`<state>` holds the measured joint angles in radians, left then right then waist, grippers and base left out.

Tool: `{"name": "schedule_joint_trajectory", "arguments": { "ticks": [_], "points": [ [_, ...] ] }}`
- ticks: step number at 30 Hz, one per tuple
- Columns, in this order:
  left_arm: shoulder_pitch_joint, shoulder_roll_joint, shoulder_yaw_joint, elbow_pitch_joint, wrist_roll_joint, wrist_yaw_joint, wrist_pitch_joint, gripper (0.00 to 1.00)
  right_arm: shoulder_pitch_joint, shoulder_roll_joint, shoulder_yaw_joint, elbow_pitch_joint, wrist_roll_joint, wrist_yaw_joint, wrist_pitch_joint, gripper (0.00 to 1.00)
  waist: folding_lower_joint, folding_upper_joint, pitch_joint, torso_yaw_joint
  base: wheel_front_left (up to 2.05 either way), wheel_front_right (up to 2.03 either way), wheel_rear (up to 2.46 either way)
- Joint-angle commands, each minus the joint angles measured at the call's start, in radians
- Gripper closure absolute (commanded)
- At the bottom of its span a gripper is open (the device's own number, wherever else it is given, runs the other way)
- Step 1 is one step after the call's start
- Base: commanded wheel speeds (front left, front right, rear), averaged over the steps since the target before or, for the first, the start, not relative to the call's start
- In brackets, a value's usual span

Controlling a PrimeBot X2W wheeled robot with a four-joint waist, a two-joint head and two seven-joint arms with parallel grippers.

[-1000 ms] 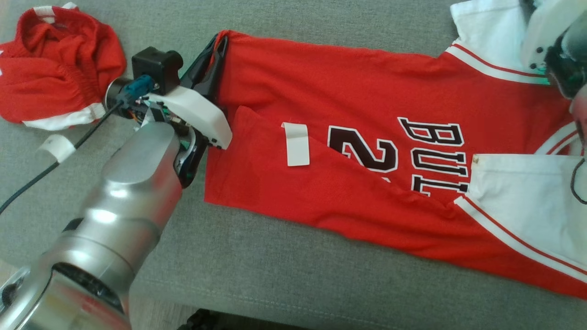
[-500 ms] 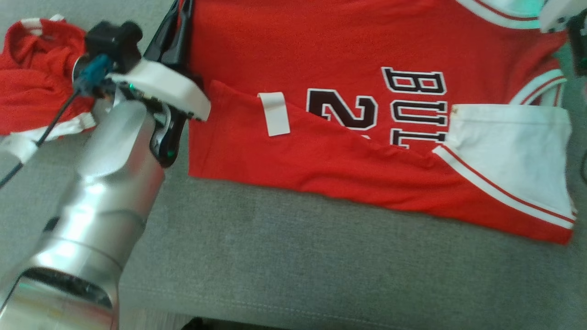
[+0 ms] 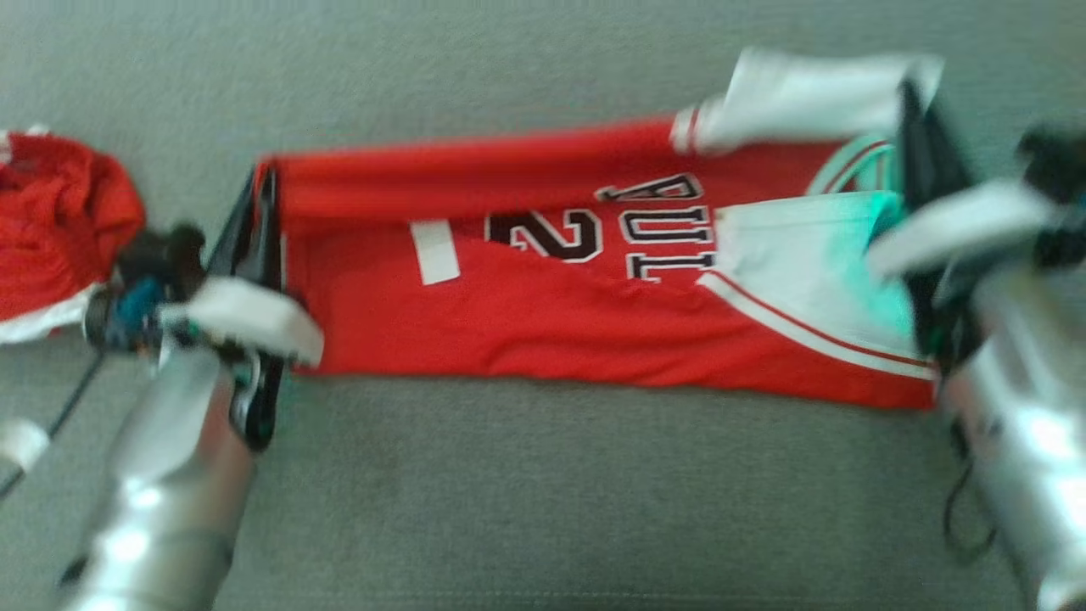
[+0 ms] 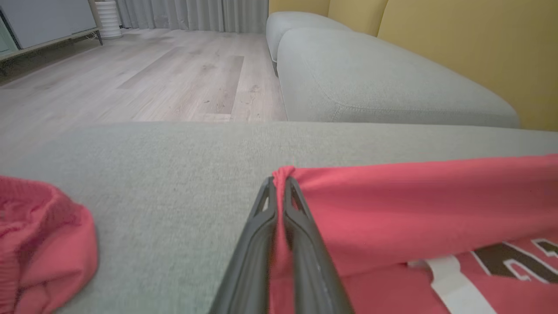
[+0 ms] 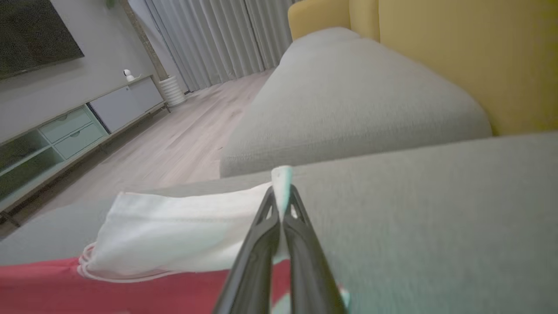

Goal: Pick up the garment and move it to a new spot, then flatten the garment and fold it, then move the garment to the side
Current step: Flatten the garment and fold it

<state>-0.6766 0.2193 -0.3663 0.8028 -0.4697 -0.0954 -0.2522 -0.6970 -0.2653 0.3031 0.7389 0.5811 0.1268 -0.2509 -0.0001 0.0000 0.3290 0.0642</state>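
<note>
The garment (image 3: 543, 314), a red jersey with black lettering and white shoulder panels, lies stretched left to right on the grey sofa seat (image 3: 543, 501). My left gripper (image 3: 261, 182) is shut on its far left corner. The left wrist view shows red cloth (image 4: 414, 205) bunched between the closed fingertips (image 4: 279, 185). My right gripper (image 3: 912, 106) is shut on the far right white panel (image 5: 165, 235), with cloth pinched between its closed tips (image 5: 281, 194). The far edge hangs lifted between the two grippers. The head view is blurred.
A crumpled red piece with white trim (image 3: 59, 221) lies on the seat at the far left, close to my left arm. A white tape scrap (image 3: 19, 441) and a dark cable are near it. Yellow back cushions (image 4: 457, 39) stand behind, with wooden floor (image 4: 152, 74) beyond the seat.
The head camera has shifted. My right gripper has shut on the white shoulder panel. Both grippers have lifted the jersey's far edge, so the jersey shows narrower.
</note>
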Motion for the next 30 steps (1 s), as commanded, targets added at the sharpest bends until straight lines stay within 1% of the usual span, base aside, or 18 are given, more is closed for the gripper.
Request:
{"name": "schedule_joint_trajectory", "arguments": {
  "ticks": [1,4,6,8,10,11,12,13,14,15,16,18,20,24,28,30],
  "points": [
    [0.011,0.049,0.047,-0.024,0.020,0.005,-0.009,1.00,0.034,0.009,0.023,-0.058,0.021,0.004,-0.011,1.00,0.0001,0.0000,-0.041,-0.038,0.00,0.00,0.00],
    [0.075,0.045,0.085,-0.031,0.052,0.006,-0.009,1.00,0.141,0.017,0.036,-0.121,0.066,0.004,-0.011,1.00,0.0001,0.0000,-0.064,-0.055,0.00,0.00,0.00],
    [0.113,0.036,0.104,-0.028,0.070,0.003,-0.009,1.00,0.196,0.023,0.036,-0.140,0.088,0.004,-0.011,1.00,0.0001,0.0000,-0.076,-0.061,0.00,0.00,0.00],
    [0.142,0.025,0.121,-0.024,0.085,0.001,-0.009,0.96,0.237,0.031,0.035,-0.144,0.103,0.004,-0.011,1.00,0.0001,0.0000,-0.086,-0.064,0.00,0.00,0.00],
    [0.166,0.012,0.139,-0.026,0.102,0.000,-0.009,0.84,0.266,0.041,0.032,-0.140,0.112,0.004,-0.011,1.00,0.0001,0.0000,-0.096,-0.064,0.00,0.00,0.00],
    [0.177,0.006,0.149,-0.027,0.109,-0.001,-0.009,0.74,0.278,0.047,0.031,-0.135,0.119,0.004,-0.011,1.00,0.0001,0.0000,-0.101,-0.064,0.00,0.00,0.00],
    [0.187,0.000,0.158,-0.029,0.117,-0.001,-0.009,0.54,0.288,0.053,0.032,-0.125,0.126,0.004,-0.011,1.00,0.0001,0.0000,-0.107,-0.063,0.00,0.00,0.00],
    [0.197,-0.005,0.170,-0.035,0.125,0.001,-0.009,0.18,0.295,0.058,0.033,-0.114,0.132,0.004,-0.010,1.00,0.0001,0.0000,-0.111,-0.063,0.00,0.00,0.00],
    [0.208,-0.008,0.182,-0.043,0.136,0.005,-0.009,0.00,0.299,0.063,0.033,-0.104,0.136,0.004,-0.010,0.69,0.0001,0.0000,-0.117,-0.062,0.00,0.00,0.00],
    [0.220,-0.012,0.195,-0.052,0.147,0.009,-0.009,0.00,0.302,0.069,0.033,-0.097,0.140,0.004,-0.010,0.10,0.0001,0.0000,-0.124,-0.061,0.00,0.00,0.00],
    [0.233,-0.017,0.207,-0.063,0.158,0.013,-0.009,0.00,0.306,0.075,0.030,-0.092,0.145,0.004,-0.010,0.00,0.0001,0.0000,-0.131,-0.061,0.00,0.00,0.00],
    [0.264,-0.031,0.241,-0.100,0.179,0.030,-0.009,0.00,0.312,0.080,0.009,-0.096,0.134,0.004,-0.010,0.00,0.0001,0.0000,-0.150,-0.060,0.00,0.00,0.00],
    [0.301,-0.048,0.275,-0.146,0.201,0.046,-0.009,0.00,0.323,0.086,-0.035,-0.113,0.096,0.004,-0.011,0.00,0.0001,0.0000,-0.171,-0.058,0.00,0.00,0.00],
    [0.384,-0.085,0.339,-0.248,0.251,0.069,-0.010,0.00,0.367,0.122,-0.148,-0.157,-0.045,0.004,-0.011,0.00,0.0001,0.0000,-0.214,-0.056,0.00,0.00,0.00],
    [0.467,-0.130,0.381,-0.317,0.280,0.071,-0.010,0.00,0.423,0.164,-0.234,-0.174,-0.185,0.004,-0.011,0.00,0.0001,0.0000,-0.257,-0.046,0.00,0.00,0.00],
    [0.509,-0.148,0.399,-0.349,0.287,0.076,-0.010,0.00,0.452,0.185,-0.261,-0.177,-0.225,0.004,-0.011,0.00,0.0001,0.0000,-0.278,-0.043,0.00,0.00,0.00]
  ]
}}
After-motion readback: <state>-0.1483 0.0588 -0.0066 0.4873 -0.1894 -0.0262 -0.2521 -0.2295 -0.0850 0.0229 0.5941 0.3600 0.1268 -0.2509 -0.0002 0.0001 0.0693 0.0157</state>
